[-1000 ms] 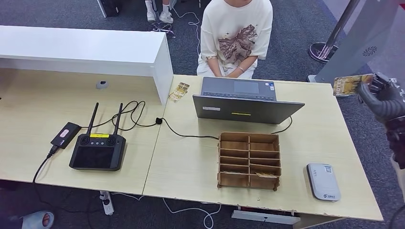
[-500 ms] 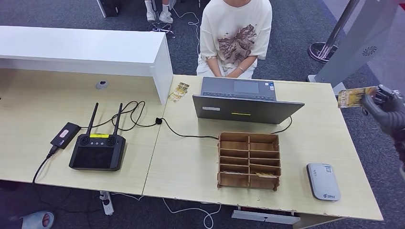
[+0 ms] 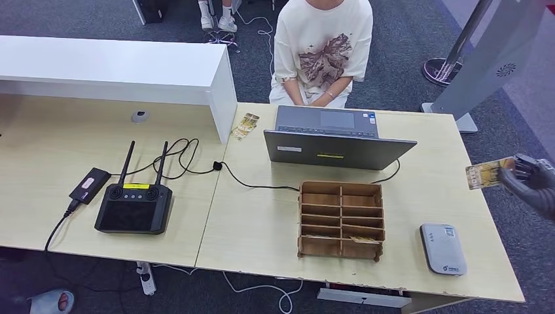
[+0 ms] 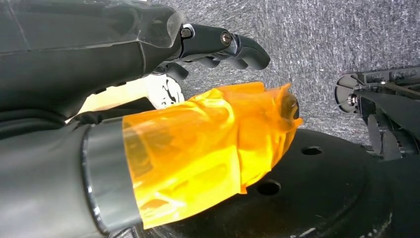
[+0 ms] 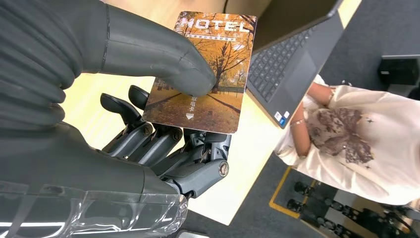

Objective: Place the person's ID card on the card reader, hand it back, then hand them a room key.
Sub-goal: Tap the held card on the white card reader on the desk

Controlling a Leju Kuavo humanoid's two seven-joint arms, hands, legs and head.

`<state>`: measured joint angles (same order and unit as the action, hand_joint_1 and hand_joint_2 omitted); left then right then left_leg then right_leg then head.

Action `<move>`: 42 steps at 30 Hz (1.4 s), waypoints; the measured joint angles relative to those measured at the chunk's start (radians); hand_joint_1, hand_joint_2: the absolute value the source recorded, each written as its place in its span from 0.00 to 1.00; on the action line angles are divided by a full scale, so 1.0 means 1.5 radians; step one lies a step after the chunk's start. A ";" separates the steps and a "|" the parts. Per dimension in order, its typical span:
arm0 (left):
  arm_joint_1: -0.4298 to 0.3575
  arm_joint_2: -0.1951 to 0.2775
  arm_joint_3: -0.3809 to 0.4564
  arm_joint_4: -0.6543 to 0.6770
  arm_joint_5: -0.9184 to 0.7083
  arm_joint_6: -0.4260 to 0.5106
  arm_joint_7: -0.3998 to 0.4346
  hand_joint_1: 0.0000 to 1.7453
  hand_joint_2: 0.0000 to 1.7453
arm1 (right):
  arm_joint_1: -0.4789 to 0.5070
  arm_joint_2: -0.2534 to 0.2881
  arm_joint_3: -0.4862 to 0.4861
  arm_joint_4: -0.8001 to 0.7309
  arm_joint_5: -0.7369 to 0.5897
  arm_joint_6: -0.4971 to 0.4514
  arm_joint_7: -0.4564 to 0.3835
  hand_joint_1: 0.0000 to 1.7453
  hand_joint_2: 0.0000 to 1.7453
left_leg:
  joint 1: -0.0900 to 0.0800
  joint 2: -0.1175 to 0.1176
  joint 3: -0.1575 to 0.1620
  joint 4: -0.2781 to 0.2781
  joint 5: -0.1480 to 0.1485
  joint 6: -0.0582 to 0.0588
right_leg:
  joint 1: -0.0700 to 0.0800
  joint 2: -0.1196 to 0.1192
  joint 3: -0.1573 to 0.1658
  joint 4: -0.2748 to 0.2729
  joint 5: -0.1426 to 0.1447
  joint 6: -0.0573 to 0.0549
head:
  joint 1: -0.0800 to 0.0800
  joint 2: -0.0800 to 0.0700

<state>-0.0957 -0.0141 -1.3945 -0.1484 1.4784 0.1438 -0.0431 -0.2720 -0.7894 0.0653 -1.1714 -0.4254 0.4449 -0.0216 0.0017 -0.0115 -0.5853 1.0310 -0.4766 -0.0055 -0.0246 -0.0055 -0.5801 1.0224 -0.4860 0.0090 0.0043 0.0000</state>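
- While my right hand [image 3: 533, 180] pinches the hotel key card [image 3: 487, 174] at the frame's right edge, this looks like the card-reader step.
- Next: bring the card to the card reader, lower right.
- My left hand [image 4: 163, 64] hangs with nothing visibly in it; its fingers are open, not curled.

A pale wooden desk [image 3: 262, 222] stands on grey carpet [image 3: 406, 46], with a white counter [image 3: 111, 69] along its far left edge and a grey stand [image 3: 481, 59] past its far right corner.
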 joint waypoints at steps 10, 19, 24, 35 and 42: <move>0.000 0.000 0.000 0.000 0.000 0.000 0.002 0.00 0.00 | 0.020 -0.008 0.001 -0.005 0.005 -0.002 0.003 1.00 1.00 | 0.000 0.000 0.000 0.000 0.000 0.000 | 0.000 0.000 0.000 0.000 0.000 0.000 | 0.000 0.000; 0.000 0.000 0.000 0.000 0.000 -0.001 0.003 0.00 0.00 | 0.021 -0.009 0.005 -0.006 0.009 -0.002 0.006 1.00 1.00 | 0.000 0.000 0.000 0.000 0.000 0.000 | 0.000 0.000 0.000 0.000 0.000 0.000 | 0.000 0.000; 0.000 0.000 0.000 0.000 -0.001 -0.003 0.006 0.00 0.00 | 0.022 -0.009 0.016 -0.007 0.041 -0.005 0.016 1.00 1.00 | 0.000 0.000 0.000 0.000 0.000 0.000 | 0.000 0.000 0.000 0.000 0.000 0.000 | 0.000 0.000; -0.002 0.001 -0.001 0.000 -0.012 -0.004 0.015 0.00 0.00 | 0.030 0.018 0.075 0.027 0.135 -0.030 0.015 1.00 1.00 | 0.000 0.000 0.000 0.000 0.000 0.000 | 0.000 0.000 0.000 0.000 0.000 0.000 | 0.000 0.000; -0.003 0.002 -0.001 0.000 -0.014 -0.004 0.015 0.00 0.00 | 0.031 0.032 0.093 0.040 0.140 -0.032 0.014 1.00 1.00 | 0.000 0.000 0.000 0.000 0.000 0.000 | 0.000 0.000 0.000 0.000 0.000 0.000 | 0.000 0.000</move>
<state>-0.0995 -0.0107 -1.3962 -0.1484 1.4569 0.1373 -0.0205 -0.2259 -0.7418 0.2043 -1.1110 -0.2152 0.3976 -0.0011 0.0017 -0.0114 -0.5855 1.0310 -0.4766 -0.0055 -0.0246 -0.0053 -0.5801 1.0225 -0.4861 0.0090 0.0042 0.0000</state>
